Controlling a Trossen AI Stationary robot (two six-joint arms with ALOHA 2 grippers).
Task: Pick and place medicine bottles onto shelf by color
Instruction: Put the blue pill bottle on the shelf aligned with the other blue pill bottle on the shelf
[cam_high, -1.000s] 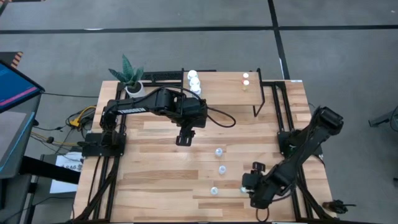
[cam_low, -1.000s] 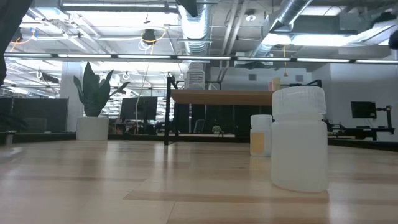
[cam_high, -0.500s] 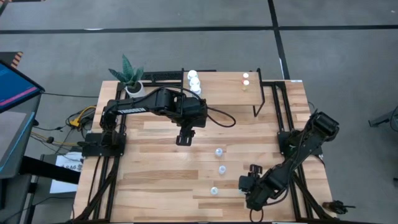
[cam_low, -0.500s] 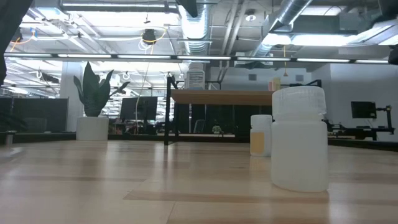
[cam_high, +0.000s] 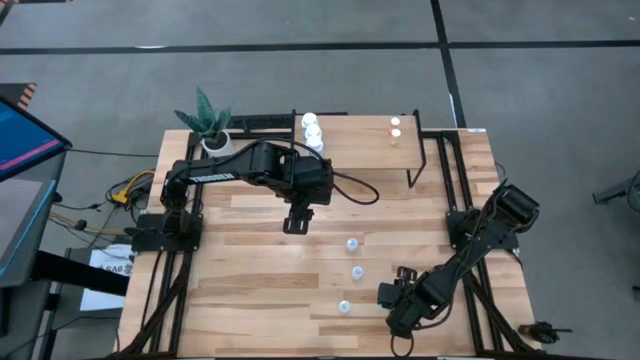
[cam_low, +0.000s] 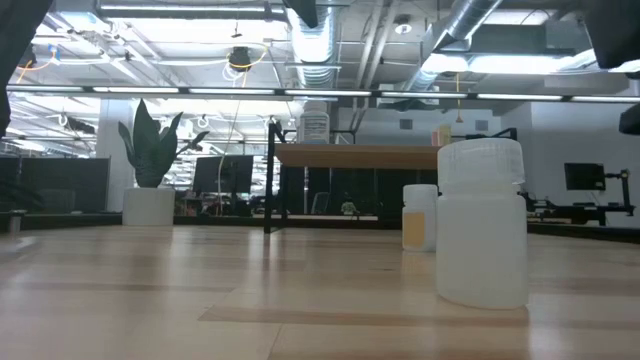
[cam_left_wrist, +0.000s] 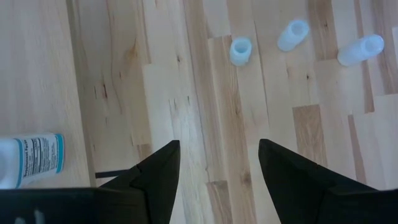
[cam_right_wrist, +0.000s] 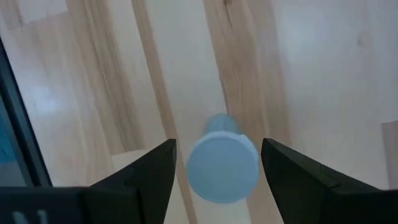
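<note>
Right gripper poised over a bluish bottle, left arm waiting at mid-table

The right gripper (cam_right_wrist: 217, 168) hangs low at the table's near edge, fingers spread apart, with a pale bluish translucent bottle (cam_right_wrist: 222, 165) standing between them, untouched. The left gripper (cam_left_wrist: 219, 168), jaws likewise apart and empty, points down at mid-table; off to its side, on the shelf, stands a white bottle (cam_left_wrist: 30, 160) whose blue-bordered label print is unreadable. The shelf (cam_high: 350, 128) stands beyond that gripper.

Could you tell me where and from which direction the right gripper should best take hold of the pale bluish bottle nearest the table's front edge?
The pale bluish bottle stands upright on the table, its round cap facing up between the open fingers of the right gripper. Probably best to come straight down from above and close on the cylindrical body just under the cap, since the round sides offer the fingers two opposite faces.
</note>
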